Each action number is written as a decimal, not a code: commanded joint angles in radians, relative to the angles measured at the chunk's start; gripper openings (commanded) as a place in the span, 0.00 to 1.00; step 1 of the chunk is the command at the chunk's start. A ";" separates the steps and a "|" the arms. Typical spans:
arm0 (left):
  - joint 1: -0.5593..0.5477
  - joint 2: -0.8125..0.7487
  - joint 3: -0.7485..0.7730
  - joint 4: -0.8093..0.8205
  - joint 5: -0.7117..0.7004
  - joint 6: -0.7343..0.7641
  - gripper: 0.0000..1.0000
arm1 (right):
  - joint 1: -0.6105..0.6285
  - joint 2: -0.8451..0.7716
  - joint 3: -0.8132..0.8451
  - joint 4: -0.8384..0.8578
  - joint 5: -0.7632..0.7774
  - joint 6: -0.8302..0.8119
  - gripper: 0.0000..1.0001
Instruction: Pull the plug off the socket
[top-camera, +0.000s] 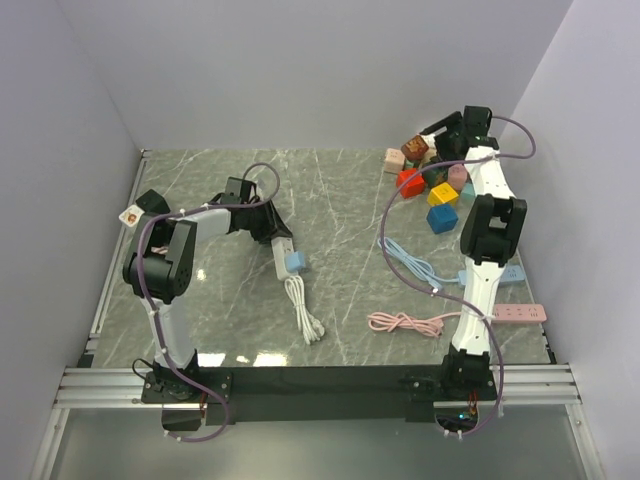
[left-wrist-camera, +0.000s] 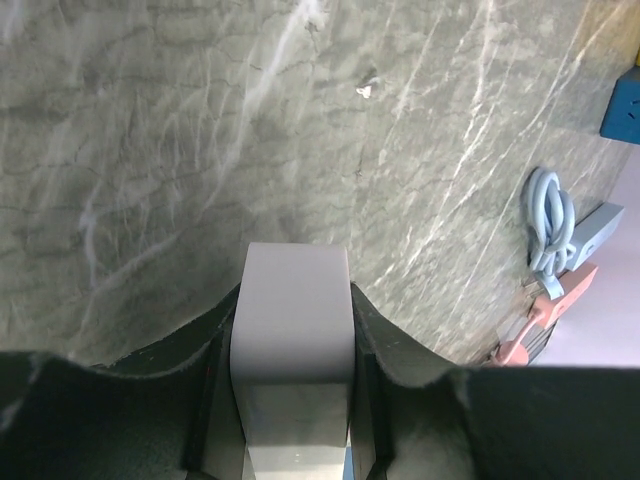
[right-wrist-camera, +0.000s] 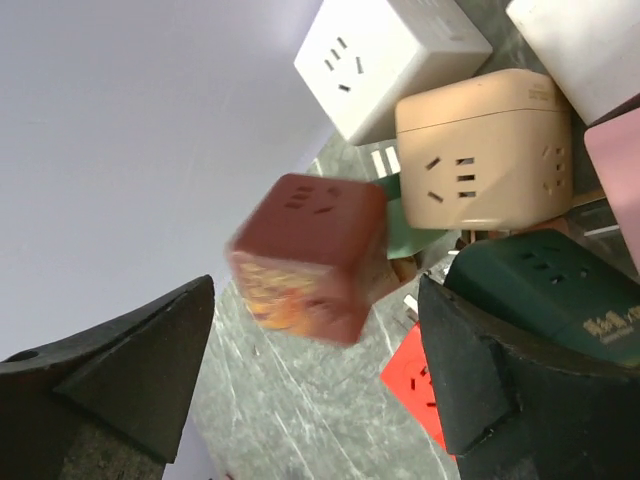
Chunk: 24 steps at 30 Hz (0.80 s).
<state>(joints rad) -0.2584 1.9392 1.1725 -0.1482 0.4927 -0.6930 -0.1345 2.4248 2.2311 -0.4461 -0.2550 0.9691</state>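
Observation:
A white socket strip lies left of the table's middle with a light blue plug stuck in its side and a coiled white cable trailing toward the front. My left gripper is shut on the strip's far end. In the left wrist view the strip fills the gap between the fingers. My right gripper is open at the back right, over a heap of cube sockets. A blurred brown-red cube hangs loose between its spread jaws.
Red, yellow and blue cube sockets sit at the back right. A blue cable, a pink cable and a pink strip lie at the front right. Walls close in on both sides.

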 joint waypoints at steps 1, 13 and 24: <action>-0.004 0.000 0.049 0.012 0.044 -0.020 0.01 | -0.007 -0.133 0.015 -0.005 0.007 -0.052 0.89; -0.004 0.004 0.062 0.056 0.069 -0.059 0.01 | 0.223 -0.524 -0.296 -0.124 -0.066 -0.466 0.98; -0.004 -0.013 0.030 0.105 0.092 -0.094 0.01 | 0.616 -0.656 -0.795 0.010 -0.286 -0.541 1.00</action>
<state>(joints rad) -0.2588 1.9480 1.1992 -0.0917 0.5350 -0.7506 0.4103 1.8050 1.4609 -0.4702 -0.4843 0.4740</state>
